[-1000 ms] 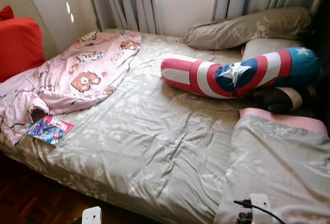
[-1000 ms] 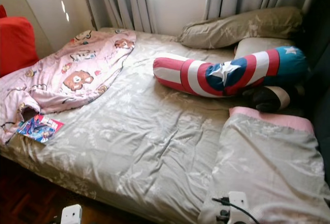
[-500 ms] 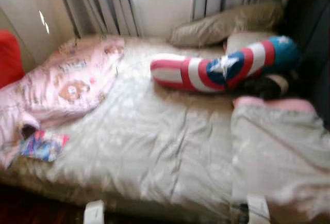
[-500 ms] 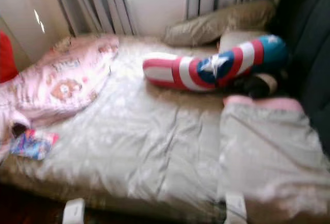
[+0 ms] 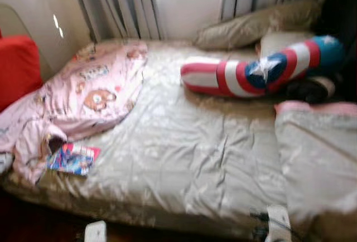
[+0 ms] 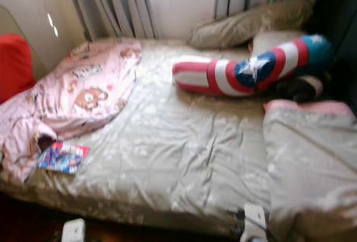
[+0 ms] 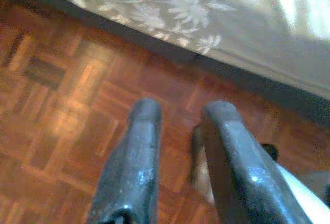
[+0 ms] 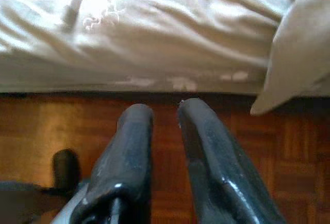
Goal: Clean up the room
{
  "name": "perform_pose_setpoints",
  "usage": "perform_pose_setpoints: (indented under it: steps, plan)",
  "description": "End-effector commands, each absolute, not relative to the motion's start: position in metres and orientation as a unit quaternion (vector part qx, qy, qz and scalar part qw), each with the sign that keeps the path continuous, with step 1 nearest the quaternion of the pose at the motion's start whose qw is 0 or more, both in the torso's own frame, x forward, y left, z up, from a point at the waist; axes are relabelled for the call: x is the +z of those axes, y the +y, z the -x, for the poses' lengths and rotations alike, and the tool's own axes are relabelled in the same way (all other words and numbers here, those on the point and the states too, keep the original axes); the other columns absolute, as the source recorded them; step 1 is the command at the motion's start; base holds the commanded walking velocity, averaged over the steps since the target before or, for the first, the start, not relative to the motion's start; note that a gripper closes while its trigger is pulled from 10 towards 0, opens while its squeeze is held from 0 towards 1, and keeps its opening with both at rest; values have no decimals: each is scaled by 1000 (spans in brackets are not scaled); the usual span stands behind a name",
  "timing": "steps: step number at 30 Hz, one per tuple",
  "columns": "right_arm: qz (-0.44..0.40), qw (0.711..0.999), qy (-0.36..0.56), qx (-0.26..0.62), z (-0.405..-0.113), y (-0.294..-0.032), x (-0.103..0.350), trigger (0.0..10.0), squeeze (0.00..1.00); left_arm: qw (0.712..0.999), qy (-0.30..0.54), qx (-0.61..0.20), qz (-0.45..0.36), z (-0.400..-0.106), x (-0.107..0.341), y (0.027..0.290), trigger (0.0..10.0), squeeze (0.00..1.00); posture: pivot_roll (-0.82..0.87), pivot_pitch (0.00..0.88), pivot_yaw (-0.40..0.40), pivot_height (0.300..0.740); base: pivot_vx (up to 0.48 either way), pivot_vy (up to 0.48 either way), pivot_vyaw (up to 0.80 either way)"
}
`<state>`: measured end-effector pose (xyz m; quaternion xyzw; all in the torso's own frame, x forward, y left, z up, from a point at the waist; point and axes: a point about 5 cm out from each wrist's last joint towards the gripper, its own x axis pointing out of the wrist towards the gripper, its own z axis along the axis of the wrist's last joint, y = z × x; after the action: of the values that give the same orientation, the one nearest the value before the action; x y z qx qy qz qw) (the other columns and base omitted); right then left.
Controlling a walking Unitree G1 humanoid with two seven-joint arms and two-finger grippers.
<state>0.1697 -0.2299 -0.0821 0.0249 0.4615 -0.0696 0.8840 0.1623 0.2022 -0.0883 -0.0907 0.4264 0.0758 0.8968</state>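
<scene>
Where bed (image 5: 184,158) lies rumpled, pink blanket (image 5: 83,94) crumpled

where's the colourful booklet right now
The colourful booklet lies on the bed near its front left corner, in the head views, right beside the lower edge of the crumpled pink bear-print blanket.

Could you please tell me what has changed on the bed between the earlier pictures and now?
Only the camera has moved: the whole view swung sideways and back, so nothing on the bed moved. The pink bear-print blanket, the colourful booklet beside it and the red, white and blue star bolster lie as before. Nothing was grasped.
</scene>
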Motion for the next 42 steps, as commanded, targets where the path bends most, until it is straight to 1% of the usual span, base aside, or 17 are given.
perform_pose_setpoints:
  steps: [1, 17, 28, 42]
  plan:
    - [-31, 888, 454, -60, -177, -221, -81, 10000, 0, 898, 424, 85, 75, -163, -86, 215, 10000, 0, -7, 0, 52, 740, 0, 480, 0]
    - [-29, 888, 455, -62, -177, -231, -79, 10000, 0, 898, 423, 89, 79, -163, -86, 215, 10000, 0, -4, 0, 44, 740, 0, 480, 0]
    - [-26, 887, 457, -59, -175, -232, -79, 10000, 0, 897, 424, 92, 81, -162, -86, 216, 10000, 0, -3, 0, 42, 740, 0, 480, 0]
    - [-31, 886, 460, -47, -170, -211, -85, 10000, 0, 897, 424, 93, 83, -162, -86, 215, 10000, 0, -2, 0, 37, 740, 0, 480, 0]
